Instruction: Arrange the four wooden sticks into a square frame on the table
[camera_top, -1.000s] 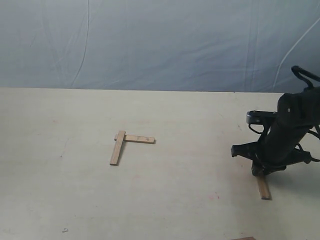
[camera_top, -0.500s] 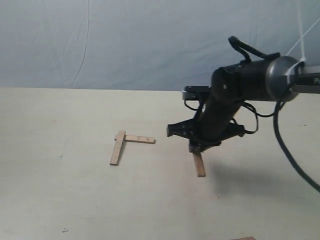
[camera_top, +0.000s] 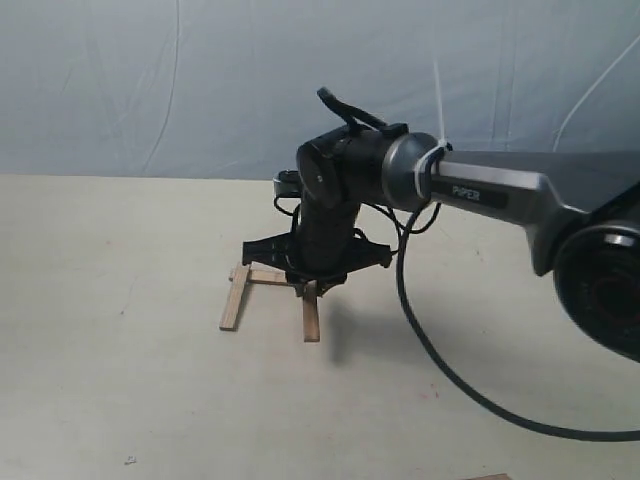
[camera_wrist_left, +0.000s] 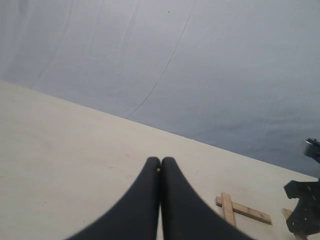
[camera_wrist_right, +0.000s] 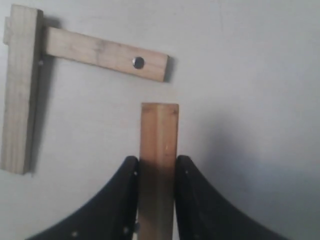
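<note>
Two wooden sticks lie on the table (camera_top: 120, 380) as an L: one long-ways (camera_top: 235, 296) (camera_wrist_right: 21, 90), and the dotted one (camera_top: 268, 277) (camera_wrist_right: 105, 54) crossing its far end. My right gripper (camera_top: 309, 288) (camera_wrist_right: 157, 165) is shut on a third stick (camera_top: 311, 319) (camera_wrist_right: 158, 150), held just right of the L with its free end close to the dotted stick's tip, not touching. In the left wrist view my left gripper (camera_wrist_left: 160, 162) is shut and empty, well short of the L (camera_wrist_left: 243, 210). A sliver of wood (camera_top: 488, 477) shows at the bottom edge.
A blue-grey sheet (camera_top: 300, 80) hangs behind the table. The right arm (camera_top: 520, 190) and its black cable (camera_top: 430, 350) reach across the right half of the table.
My right gripper has carried the stick from the far right of the table leftward, up to the L of two sticks. The two sticks on the table have not moved.
</note>
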